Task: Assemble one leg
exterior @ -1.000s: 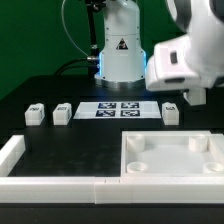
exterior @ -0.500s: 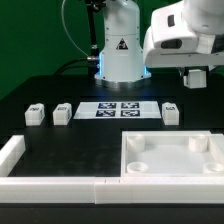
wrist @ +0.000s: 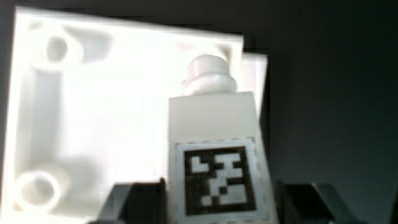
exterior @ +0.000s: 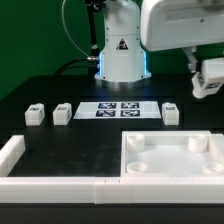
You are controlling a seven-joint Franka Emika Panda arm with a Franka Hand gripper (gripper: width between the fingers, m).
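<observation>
- At the front edge of the table [exterior: 60,140] you have a long rail [exterior: 60,186] running across. A shorter rail [exterior: 11,152] turns back from it at the exterior view's left.
- Just behind the long rail, on the exterior view's right, lies the tray [exterior: 170,176], open side up, with round sockets showing in its corners.
- Farther back, three loose legs [exterior: 62,113] stand in a row with the marker board [exterior: 120,110]. Two are on the board's left in the exterior view and one is on its right. None of them has moved over the last second.
- Above that right-hand one and well off the table hangs the gripper [exterior: 205,84], clamped on the fourth leg [exterior: 211,72].
- A second ago you had the gripper lower and nearer the board. Since then it has risen and drifted toward the exterior view's right edge.
- In the wrist view the leg [wrist: 210,120] sits between the two dark fingers [wrist: 128,200], which press its sides at the tagged end. The tag faces the camera and the round peg points away from the gripper [wrist: 217,200].
- Behind the leg in that view you see the tray [wrist: 89,110], two of its sockets visible.
- At the back, the arm's base [exterior: 120,50] stands behind the board.
</observation>
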